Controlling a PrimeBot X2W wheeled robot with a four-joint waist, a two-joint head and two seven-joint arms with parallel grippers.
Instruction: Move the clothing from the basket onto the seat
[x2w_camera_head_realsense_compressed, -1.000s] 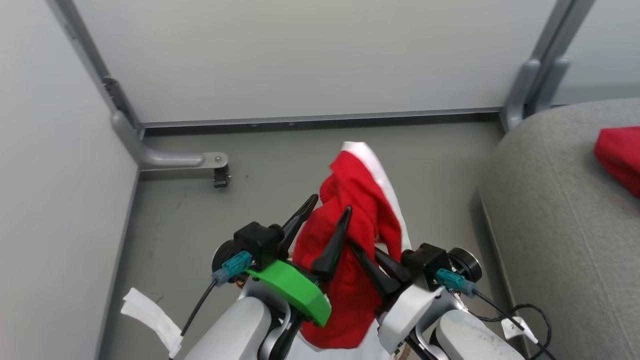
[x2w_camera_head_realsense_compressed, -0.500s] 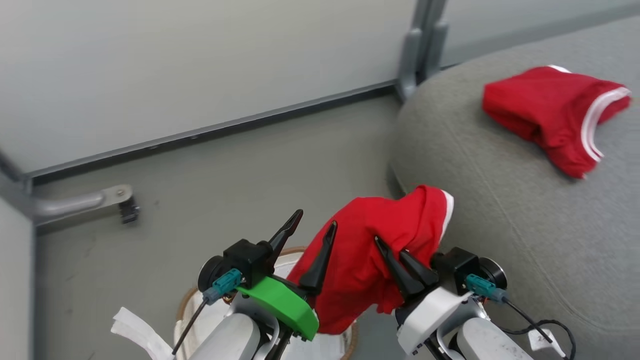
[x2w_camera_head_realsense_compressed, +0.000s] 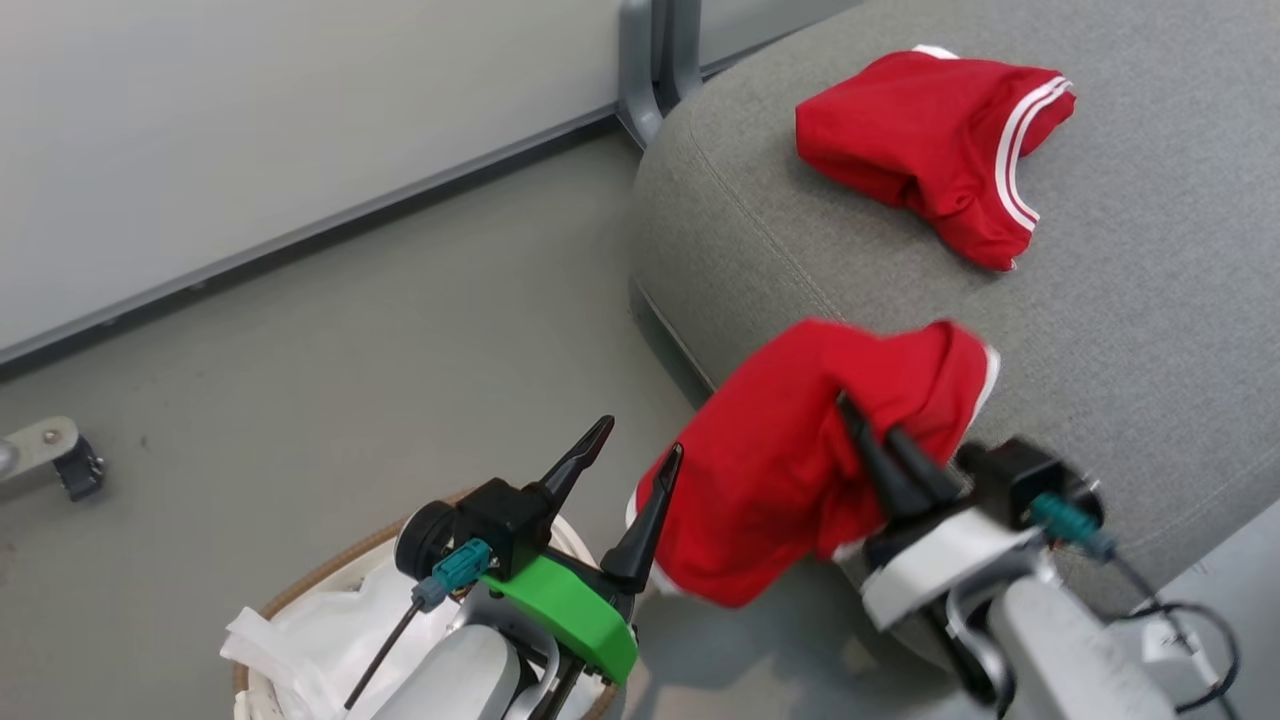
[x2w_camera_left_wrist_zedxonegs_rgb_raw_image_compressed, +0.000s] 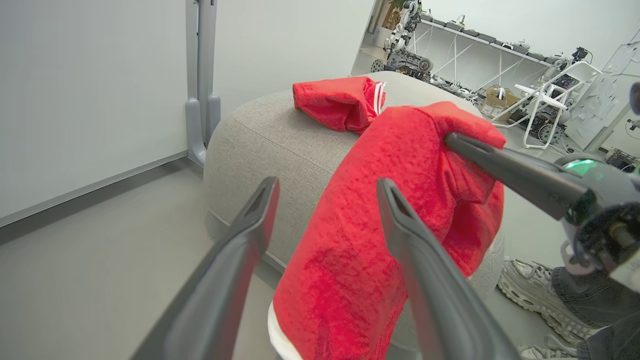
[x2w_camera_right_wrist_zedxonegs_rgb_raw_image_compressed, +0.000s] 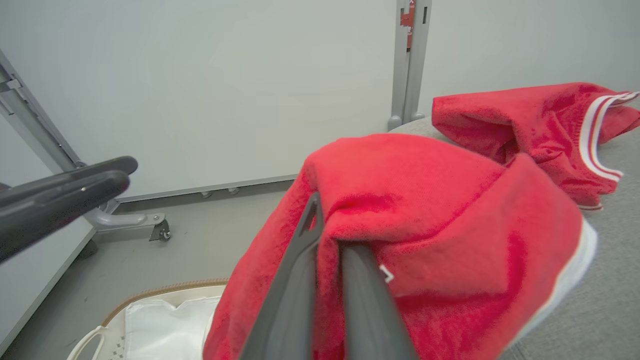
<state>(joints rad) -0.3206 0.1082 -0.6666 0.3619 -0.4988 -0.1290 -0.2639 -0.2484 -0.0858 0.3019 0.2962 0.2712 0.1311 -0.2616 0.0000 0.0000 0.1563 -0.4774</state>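
grey seat, clothing pinched in right fingers

The left gripper points up at the lower middle of the head view, its two dark fingers spread wide. To its right, the right gripper angles up-left, fingers pinched together on the red clothing.

Head downward, wrists close (seat shared)

Bright red clothing, white trim; grey seat; white basket, brown woven rim.
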